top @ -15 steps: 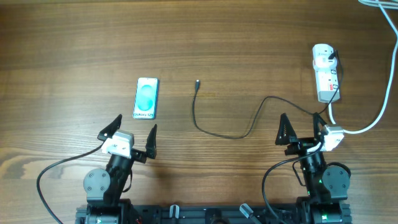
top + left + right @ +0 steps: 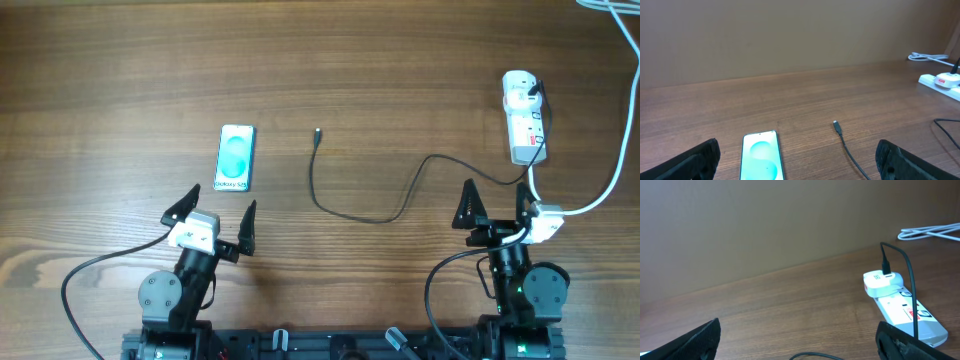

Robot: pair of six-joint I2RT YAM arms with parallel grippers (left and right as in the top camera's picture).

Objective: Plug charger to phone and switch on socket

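The phone lies flat with its light teal screen up, left of centre; it also shows in the left wrist view. The charger's black cable curves across the table from its small plug tip to the socket, a white power strip at the far right; the tip shows in the left wrist view. The socket shows in the right wrist view with a white adapter on top. My left gripper is open just in front of the phone. My right gripper is open in front of the socket.
A thicker white lead runs from the socket along the right edge and off the far corner. A wooden table carries everything. A brown wall stands behind the table in the wrist views.
My right gripper has shifted slightly to the right. The left arm, phone, cable and socket have not moved.
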